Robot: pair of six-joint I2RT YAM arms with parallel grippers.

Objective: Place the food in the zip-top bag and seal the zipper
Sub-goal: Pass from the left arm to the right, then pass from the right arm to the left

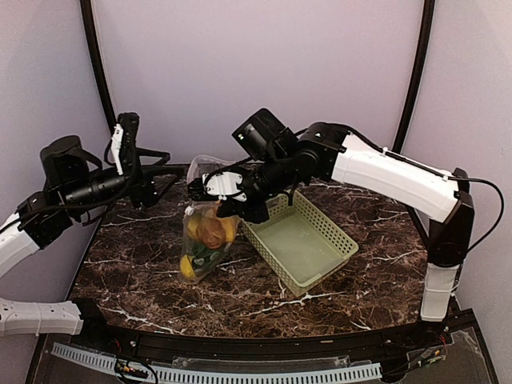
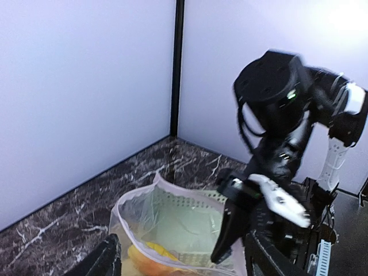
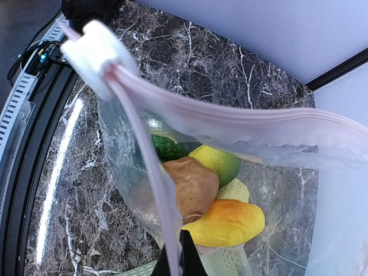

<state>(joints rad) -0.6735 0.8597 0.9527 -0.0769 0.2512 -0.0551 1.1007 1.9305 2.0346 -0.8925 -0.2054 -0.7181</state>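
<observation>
Zip-top bag (image 1: 208,240) is held upright, bottom apparently on table (image 1: 144,272), just beside basket (image 1: 308,240), so contents aren't spilled. Food is already inside: potato (image 3: 192,187), lemon (image 3: 217,164), orange piece (image 3: 229,223). Right claw (image 3: 177,260) is clenched on near lip by zipper (image 3: 241,118). Left claw (image 2: 184,264) is seen spread, w/ nothing gripped. Mouth is unsealed, slider (image 3: 98,49) at one end; sealing judged next.

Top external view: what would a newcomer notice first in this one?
The clear plastic zip-top bag is held up mid-table, bulging with toy food, with a brown potato and a yellow-orange piece showing through. The right gripper pinches its pinkish zipper strip, and the mouth is open. Beside it, on the right arm's side, sits a pale green basket.
</observation>
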